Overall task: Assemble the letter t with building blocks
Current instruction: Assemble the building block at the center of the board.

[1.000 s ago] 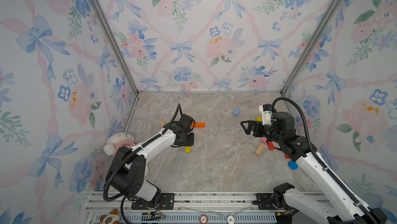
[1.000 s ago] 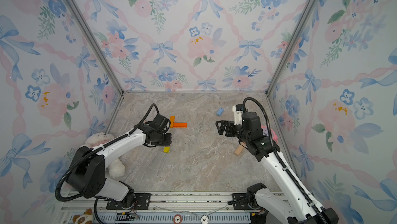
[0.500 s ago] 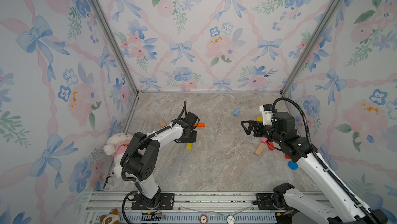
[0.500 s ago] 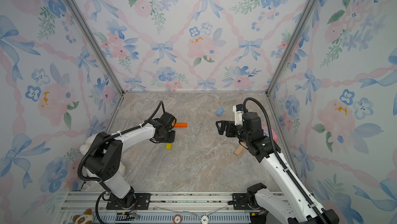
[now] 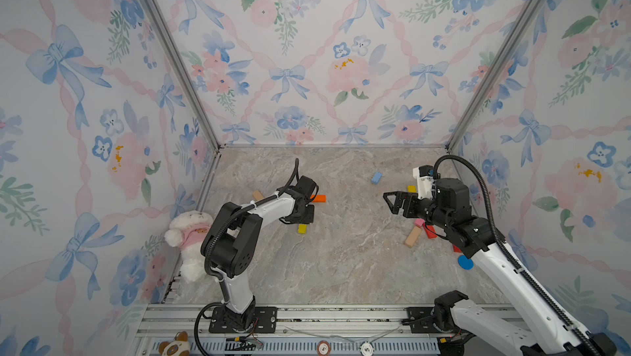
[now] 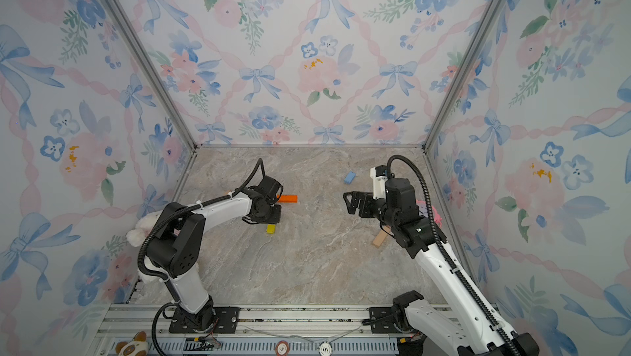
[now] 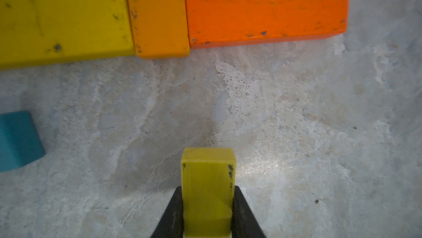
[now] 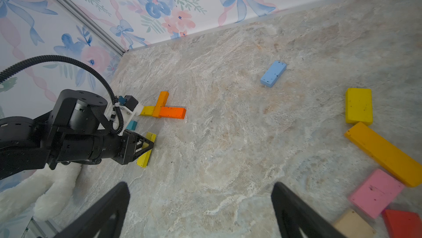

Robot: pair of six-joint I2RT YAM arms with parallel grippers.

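Three blocks lie joined on the table (image 5: 341, 269): an orange block (image 7: 265, 8), an amber block (image 7: 159, 15) set crosswise against its end, and a yellow block (image 7: 64, 22) touching the amber one on the side away from the orange block. A teal block (image 7: 18, 138) lies near them.

Your left arm (image 5: 269, 205) reaches low and nearly level from its base toward the orange block, wrist bent down. The left gripper (image 7: 207, 202) has its jaws clamped on a second yellow block (image 7: 207, 175), held near the orange block but apart from it, free end pointing at the amber block. Whether it touches the table cannot be told.

Your right arm (image 5: 519, 289) rises from its base with the elbow bent. The right gripper (image 8: 199, 185) faces the orange block from well apart, jaws spread wide and holding nothing. A light blue block (image 8: 273, 73) lies well apart from the orange block.
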